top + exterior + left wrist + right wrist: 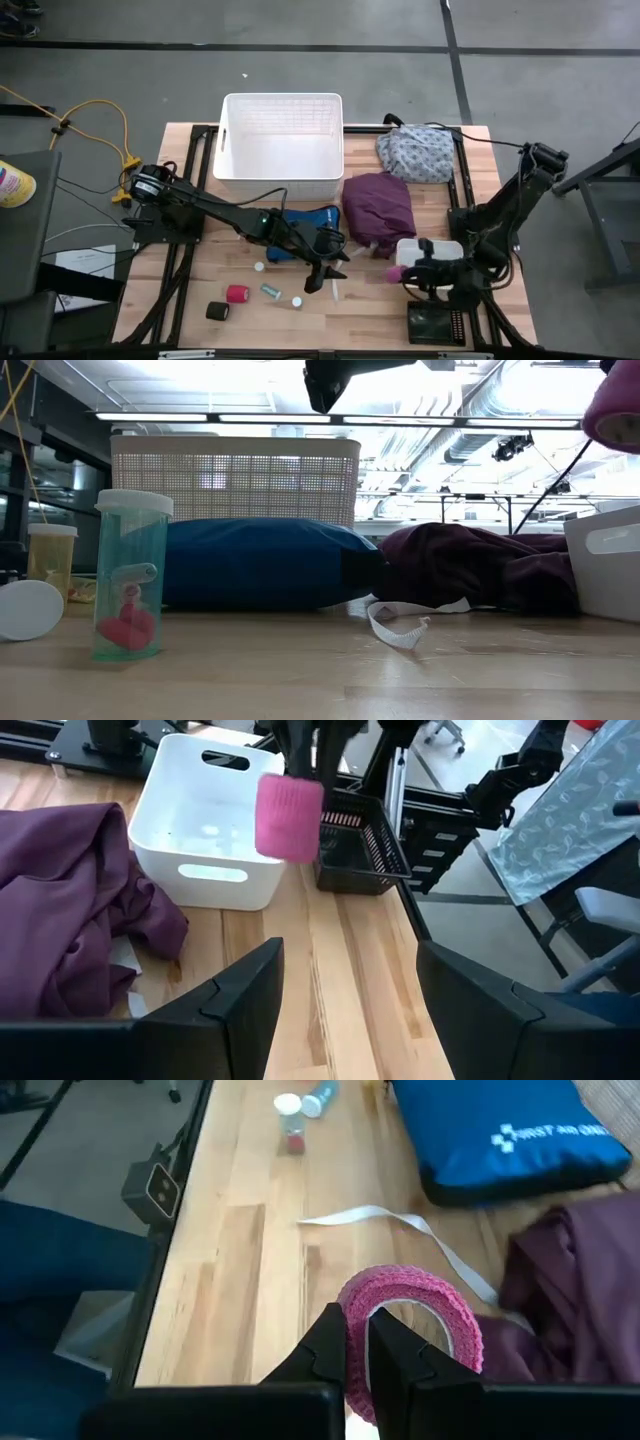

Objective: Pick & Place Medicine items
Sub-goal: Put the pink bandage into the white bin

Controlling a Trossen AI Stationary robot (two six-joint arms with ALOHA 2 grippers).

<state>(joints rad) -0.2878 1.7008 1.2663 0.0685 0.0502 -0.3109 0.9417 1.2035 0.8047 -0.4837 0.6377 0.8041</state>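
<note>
A pink bandage roll (288,817) hangs above the table beside a small white bin (205,820), with my right gripper (357,1342) shut on it; in the high view it is the pink roll (391,272). My left gripper (325,272) hovers open at mid-table with nothing between its fingers. A red roll (237,294), a black roll (217,311), a greenish vial (270,291) and two white caps (259,267) lie near the front left. In the low view a greenish vial (130,575) stands upright on its base. My right gripper pinches the pink roll's ring wall (352,1312), with one finger (400,1355) inside the hollow and the other outside. The fingers slant down from above. The roll hangs below them, clear of the table.
A large white basket (282,145) stands at the back. The blue pouch (305,220) and a purple cloth lie mid-table, a floral cloth at the back right. A white strip (400,1220) lies on the wood. A black tray (360,850) sits in front of the small bin.
</note>
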